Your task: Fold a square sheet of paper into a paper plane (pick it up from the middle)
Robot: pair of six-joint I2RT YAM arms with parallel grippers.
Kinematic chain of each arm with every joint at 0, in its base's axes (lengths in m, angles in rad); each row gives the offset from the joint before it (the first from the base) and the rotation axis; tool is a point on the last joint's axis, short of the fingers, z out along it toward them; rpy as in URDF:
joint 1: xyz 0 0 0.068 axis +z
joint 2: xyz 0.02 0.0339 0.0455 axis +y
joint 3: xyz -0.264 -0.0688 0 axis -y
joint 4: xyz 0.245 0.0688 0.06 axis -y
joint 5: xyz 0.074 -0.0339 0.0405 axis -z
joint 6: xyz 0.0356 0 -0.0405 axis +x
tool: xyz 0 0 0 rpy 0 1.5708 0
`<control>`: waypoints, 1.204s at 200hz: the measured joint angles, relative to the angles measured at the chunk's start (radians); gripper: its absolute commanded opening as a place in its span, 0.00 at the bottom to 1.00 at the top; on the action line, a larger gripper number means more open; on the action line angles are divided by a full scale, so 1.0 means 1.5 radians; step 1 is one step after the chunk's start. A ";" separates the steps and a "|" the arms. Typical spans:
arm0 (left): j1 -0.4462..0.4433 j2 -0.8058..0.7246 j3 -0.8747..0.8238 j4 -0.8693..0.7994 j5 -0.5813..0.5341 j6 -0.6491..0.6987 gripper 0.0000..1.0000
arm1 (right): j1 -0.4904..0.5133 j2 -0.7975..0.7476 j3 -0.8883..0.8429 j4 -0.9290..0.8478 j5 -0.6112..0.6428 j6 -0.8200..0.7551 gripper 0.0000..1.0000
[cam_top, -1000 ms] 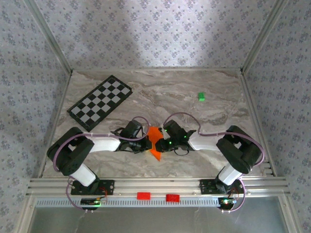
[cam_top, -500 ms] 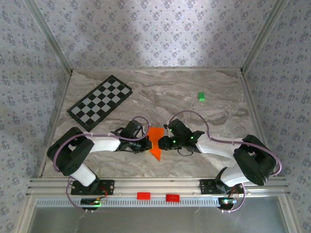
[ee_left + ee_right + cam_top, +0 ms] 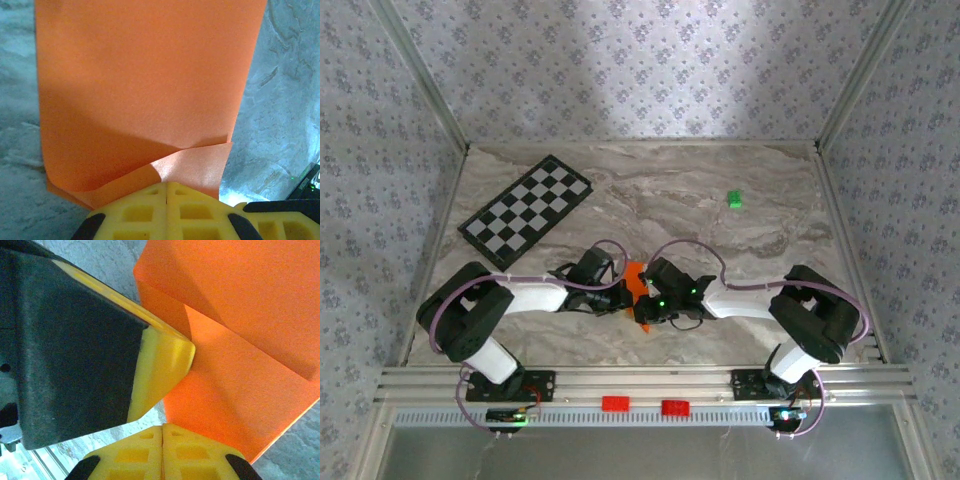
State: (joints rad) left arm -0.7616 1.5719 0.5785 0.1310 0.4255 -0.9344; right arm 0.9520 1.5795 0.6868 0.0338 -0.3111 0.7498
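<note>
Down near 6 o'clock on the tabletop (image 3: pixel 750 260), the left tool (image 3: pixel 166 202) and right tool (image 3: pixel 162 447) meet over the folded orange paper (image 3: pixel 145 90), each with fingers closed together and tips against it. Farther off, a checkered board (image 3: pixel 527 209) lies at 10 o'clock and a green block (image 3: pixel 733 199) at 1 o'clock.

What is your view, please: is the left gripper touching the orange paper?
Touching. In the left wrist view the tips of the shut left gripper sit directly on the folded flap of the orange paper, with no gap visible.
</note>
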 measured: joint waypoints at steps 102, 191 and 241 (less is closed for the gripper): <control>0.000 0.000 0.000 0.000 0.000 0.002 0.00 | 0.013 -0.048 -0.051 0.022 0.001 0.067 0.06; 0.000 0.000 -0.001 0.000 0.000 0.002 0.00 | 0.023 0.024 -0.002 0.033 0.001 0.142 0.05; 0.000 -0.001 -0.003 0.002 0.000 0.002 0.00 | 0.033 0.013 -0.050 0.096 0.006 0.171 0.05</control>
State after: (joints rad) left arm -0.7616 1.5711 0.5743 0.1341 0.4255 -0.9314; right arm 1.0008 1.5990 0.6121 0.1772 -0.3019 1.0061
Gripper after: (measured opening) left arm 0.049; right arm 0.050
